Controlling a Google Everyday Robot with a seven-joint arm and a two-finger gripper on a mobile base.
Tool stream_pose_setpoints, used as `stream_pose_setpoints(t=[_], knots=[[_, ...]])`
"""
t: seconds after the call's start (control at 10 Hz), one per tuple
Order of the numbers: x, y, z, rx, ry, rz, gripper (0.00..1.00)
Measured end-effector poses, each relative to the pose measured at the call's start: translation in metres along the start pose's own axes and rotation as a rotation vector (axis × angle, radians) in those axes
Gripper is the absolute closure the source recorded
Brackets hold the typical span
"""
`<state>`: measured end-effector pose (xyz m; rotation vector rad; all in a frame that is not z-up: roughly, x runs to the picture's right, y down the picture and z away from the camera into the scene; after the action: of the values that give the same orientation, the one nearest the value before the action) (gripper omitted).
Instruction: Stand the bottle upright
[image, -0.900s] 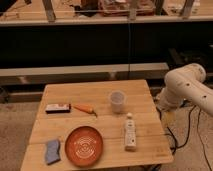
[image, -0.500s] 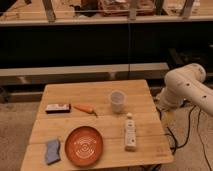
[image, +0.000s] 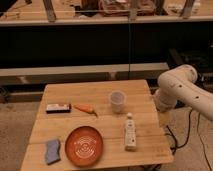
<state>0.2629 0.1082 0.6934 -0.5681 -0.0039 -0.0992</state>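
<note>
The bottle (image: 130, 132) is slim and whitish-cream. It lies on its side on the wooden table (image: 100, 90), near the front right, with its small white cap pointing away from me. The white robot arm (image: 177, 87) is folded beside the table's right edge. My gripper (image: 164, 119) hangs well above table height at the end of the arm, just off that right edge, to the right of the bottle and apart from it. It holds nothing that I can see.
A translucent white cup (image: 117, 101) stands upright just behind the bottle. An orange plate (image: 84, 145) and a blue sponge (image: 52, 151) lie front left. A carrot (image: 86, 108) and a dark bar (image: 58, 107) lie mid left. A dark counter stands behind.
</note>
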Motion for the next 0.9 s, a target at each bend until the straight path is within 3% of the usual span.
stream_pose_setpoints(t=[0.1, 0.4, 0.7, 0.9], knots=[[0.001, 0.0, 0.0, -0.001, 0.0, -0.008, 0.2], [-0.013, -0.002, 0.006, 0.0, 0.003, -0.127, 0.2], [-0.017, -0.003, 0.008, 0.002, 0.004, -0.154, 0.2], [-0.019, -0.004, 0.014, 0.004, 0.006, -0.224, 0.2]])
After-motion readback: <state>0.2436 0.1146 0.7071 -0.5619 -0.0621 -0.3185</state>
